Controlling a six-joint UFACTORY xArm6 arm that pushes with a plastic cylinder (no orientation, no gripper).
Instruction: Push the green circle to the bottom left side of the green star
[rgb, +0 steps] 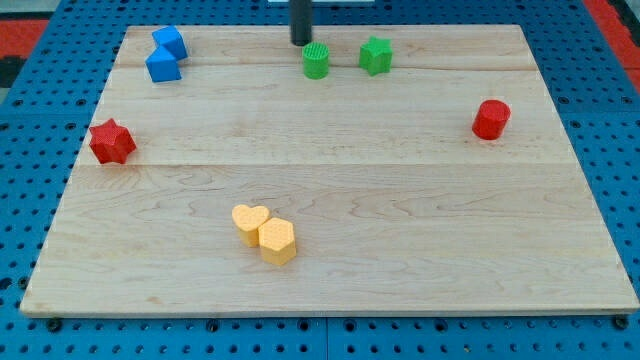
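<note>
Green circle (316, 61) left of green star (376, 55), my tip (301, 42) seemingly just upper-left of it.

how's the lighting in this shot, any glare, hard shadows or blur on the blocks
In the camera view the light is even and soft: no glare on the wooden board, only faint shadows hugging the blocks. The green circle, green star and yellow blocks are all sharp. My tip is slightly blurred, just up-left of the green circle; the rod is cut off at the view's top.

Pale wood board (400, 200), ribbed, seemingly plastic green circle (316, 61)
</note>
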